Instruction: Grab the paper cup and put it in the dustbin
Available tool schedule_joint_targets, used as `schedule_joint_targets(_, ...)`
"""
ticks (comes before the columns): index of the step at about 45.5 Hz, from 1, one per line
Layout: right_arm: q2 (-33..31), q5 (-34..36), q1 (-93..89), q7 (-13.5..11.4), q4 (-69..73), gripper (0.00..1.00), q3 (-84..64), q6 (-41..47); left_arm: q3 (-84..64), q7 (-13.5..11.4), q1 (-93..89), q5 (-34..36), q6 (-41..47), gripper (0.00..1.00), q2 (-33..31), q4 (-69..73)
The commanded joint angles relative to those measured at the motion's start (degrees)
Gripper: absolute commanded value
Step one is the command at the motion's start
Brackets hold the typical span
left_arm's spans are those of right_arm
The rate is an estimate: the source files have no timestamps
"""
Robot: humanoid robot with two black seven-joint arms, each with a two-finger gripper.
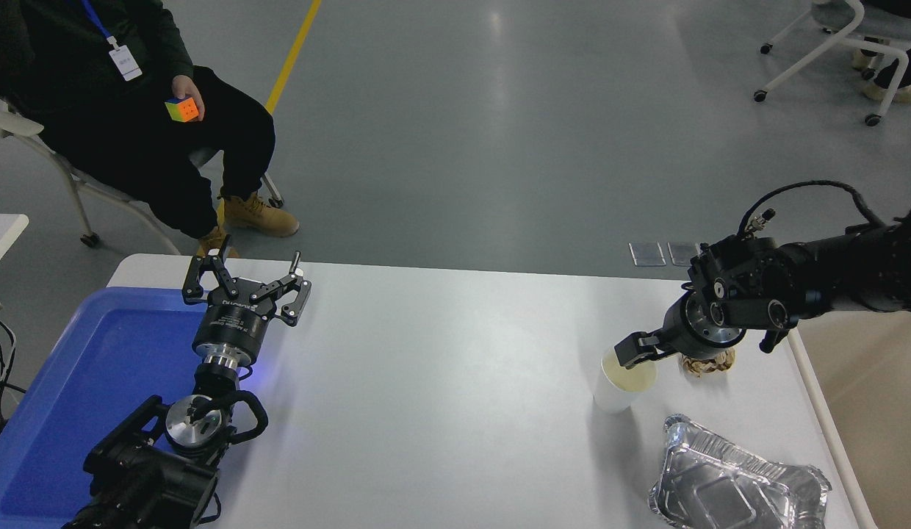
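Observation:
The white paper cup (pixel 616 388) stands upright on the white table (pixel 441 367) at the right. My right gripper (pixel 635 350) comes in from the right edge and sits low at the cup's far rim, its tip over the cup's mouth. Whether it grips the rim does not show. The beige dustbin (pixel 878 411) stands off the table's right edge, its white rim (pixel 814 400) along the table side. My left gripper (pixel 246 283) is parked at the lower left, open and empty, at the blue tray's far right corner.
A crumpled brown paper ball (pixel 717 363) lies just right of the cup, partly hidden behind my right wrist. A crinkled foil tray (pixel 735 481) lies at the front right. A blue tray (pixel 73 382) is at the left. A seated person holds a coloured cube (pixel 184 109) at the top left.

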Motion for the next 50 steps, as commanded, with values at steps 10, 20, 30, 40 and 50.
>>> schedule_joint_targets(10, 2.33, -0.26, -4.94, 0.02, -3.48, 0.98, -0.06, -1.87, 0.04, 0.00, 0.00, 0.00, 0.00, 0.99, 0.00, -0.03)
schedule_joint_targets(20, 2.34, -0.96, -5.82, 0.02, -4.10, 0.56, -0.59, -3.10, 0.04, 0.00, 0.00, 0.09, 0.00, 0.99, 0.00, -0.03)
schedule_joint_targets(30, 2.33, -2.10, -5.73, 0.02, -4.18, 0.00, -1.56, -3.10, 0.04, 0.00, 0.00, 0.09, 0.00, 0.99, 0.00, -0.03)
schedule_joint_targets(40, 2.16, -2.72, -5.29, 0.11, -4.10, 0.00, -1.65, -3.10, 0.04, 0.00, 0.00, 0.09, 0.00, 0.99, 0.00, -0.03)
schedule_joint_targets(50, 2.16, -2.72, -5.20, 0.11, -4.01, 0.00, -1.73, -3.10, 0.04, 0.00, 0.00, 0.09, 0.00, 0.99, 0.00, -0.03)
